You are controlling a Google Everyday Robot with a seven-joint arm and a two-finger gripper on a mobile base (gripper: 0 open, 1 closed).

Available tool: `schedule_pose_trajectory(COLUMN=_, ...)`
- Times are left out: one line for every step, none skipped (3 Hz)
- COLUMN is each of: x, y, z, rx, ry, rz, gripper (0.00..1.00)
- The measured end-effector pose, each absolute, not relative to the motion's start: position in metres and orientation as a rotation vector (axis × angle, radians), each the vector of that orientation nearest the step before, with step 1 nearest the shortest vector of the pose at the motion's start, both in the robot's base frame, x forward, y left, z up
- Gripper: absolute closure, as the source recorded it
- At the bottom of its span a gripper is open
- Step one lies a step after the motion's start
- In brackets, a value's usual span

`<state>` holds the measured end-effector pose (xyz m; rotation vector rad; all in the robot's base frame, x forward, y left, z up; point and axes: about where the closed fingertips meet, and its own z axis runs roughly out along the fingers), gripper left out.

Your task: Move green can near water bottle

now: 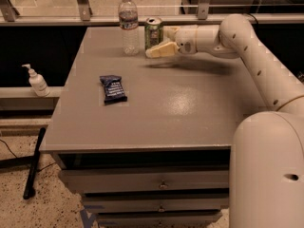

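Grey worktop [190, 108], far edge: gripper [156, 42] reaches in from the right, fingers [161, 49] open at green can [153, 30]. Can upright, just beside water bottle [128, 25], not touching. Dark snack packet [113, 88] sits mid-left.

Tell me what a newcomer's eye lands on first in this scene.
The big white robot arm stretches from the right foreground across the grey table, and its gripper is at the lower part of the green can near the table's far edge. Just left of the can stands the water bottle. A dark blue snack packet lies alone on the table's left half.
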<state>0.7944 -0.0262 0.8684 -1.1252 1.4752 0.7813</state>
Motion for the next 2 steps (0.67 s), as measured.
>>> schedule_pose_trajectory(x=0.791, y=-0.031, z=0.869, rx=-1.122, ry=1.48, rz=0.777, gripper=0.0)
schedule_pose_trajectory(x=0.776, y=-0.055, z=0.886, rx=-1.121, ry=1.456, rz=0.754, gripper=0.0)
